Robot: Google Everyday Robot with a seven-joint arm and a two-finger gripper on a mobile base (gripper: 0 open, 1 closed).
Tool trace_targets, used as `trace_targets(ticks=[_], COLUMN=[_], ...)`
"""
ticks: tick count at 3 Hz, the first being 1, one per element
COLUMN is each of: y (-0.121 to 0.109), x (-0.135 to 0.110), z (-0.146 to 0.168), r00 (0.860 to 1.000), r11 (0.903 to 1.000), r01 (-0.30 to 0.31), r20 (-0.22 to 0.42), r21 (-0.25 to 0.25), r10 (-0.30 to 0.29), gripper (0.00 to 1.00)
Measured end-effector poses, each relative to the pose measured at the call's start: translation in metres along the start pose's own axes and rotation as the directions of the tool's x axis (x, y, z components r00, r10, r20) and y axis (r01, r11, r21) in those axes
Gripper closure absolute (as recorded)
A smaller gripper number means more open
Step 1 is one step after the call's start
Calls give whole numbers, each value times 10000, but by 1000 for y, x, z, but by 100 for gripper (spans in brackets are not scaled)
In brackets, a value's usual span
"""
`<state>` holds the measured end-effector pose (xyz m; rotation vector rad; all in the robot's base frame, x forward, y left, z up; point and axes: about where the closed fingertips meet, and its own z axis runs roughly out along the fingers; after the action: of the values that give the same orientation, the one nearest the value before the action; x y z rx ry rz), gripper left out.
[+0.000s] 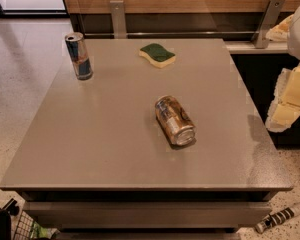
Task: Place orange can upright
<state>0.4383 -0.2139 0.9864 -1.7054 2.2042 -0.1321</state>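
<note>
Sideways on the counter [90, 149], the orange can [175, 120] could roll away if nudged off-centre; the end effector [289, 100] hangs beyond the right edge, wide open.

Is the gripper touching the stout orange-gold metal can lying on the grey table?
Apart. The camera view shows the gripper at the right edge, bare table between it and the orange can.

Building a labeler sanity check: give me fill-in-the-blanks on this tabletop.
The orange can lies on its ___.
The blue-and-silver can stands ___.
The yellow sponge has a ___ top.
The gripper is beside the table, at the view's ___ edge.
Missing: side; upright; green; right.
</note>
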Motion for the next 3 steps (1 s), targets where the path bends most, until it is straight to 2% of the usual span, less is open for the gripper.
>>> trace_targets(ticks=[1,2,3], y=[0,-8,-19], x=[0,-2,-9], z=[0,2,13], r00=[10000,9968,9558], r11=[10000,9974,9626], r01=[0,-703,-2561], r20=[1,372,1252], r21=[2,-183,-886], r10=[0,709,2658], gripper=[0,0,0])
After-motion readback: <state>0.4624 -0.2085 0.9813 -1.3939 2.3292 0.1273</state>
